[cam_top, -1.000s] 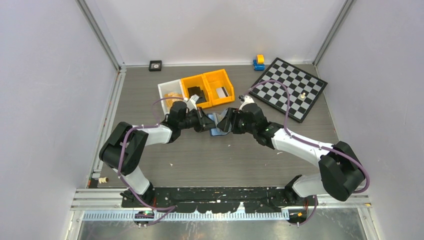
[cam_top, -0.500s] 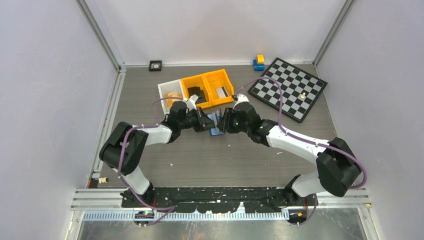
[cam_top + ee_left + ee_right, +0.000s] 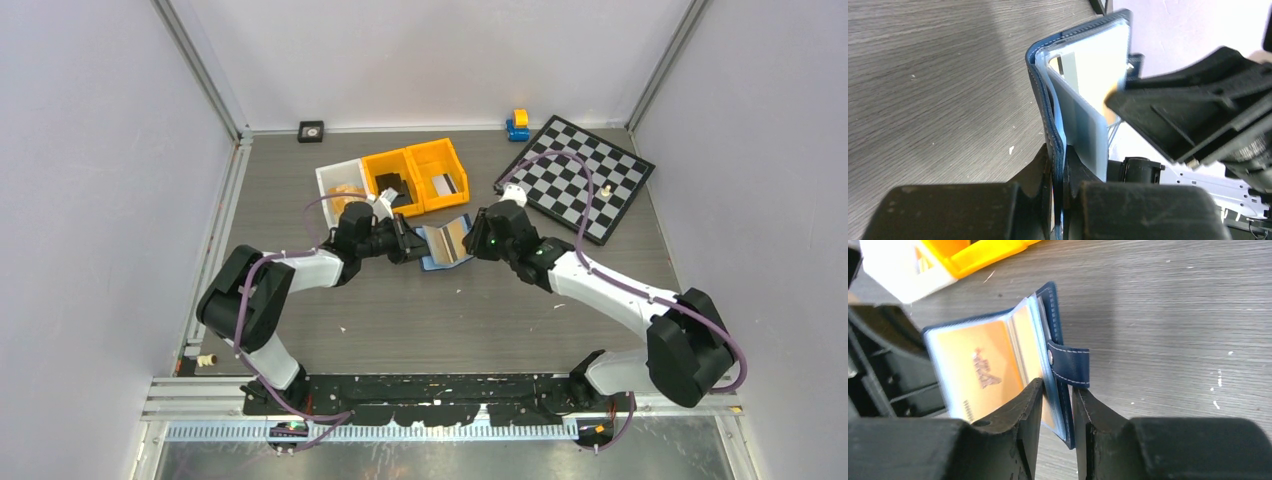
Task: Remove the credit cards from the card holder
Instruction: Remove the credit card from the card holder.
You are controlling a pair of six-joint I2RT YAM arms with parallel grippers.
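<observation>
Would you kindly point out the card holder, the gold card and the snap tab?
card holder [image 3: 1052,315]: right wrist view, navy outer cover.
gold card [image 3: 973,345]: right wrist view, plain face above logo.
snap tab [image 3: 1070,367]: right wrist view, tab's middle.

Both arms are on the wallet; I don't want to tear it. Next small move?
Probably draw the right gripper slightly farther from the left gripper: each pinches one cover of the card holder, it is only partly open, and the gold card sits inside it.
</observation>
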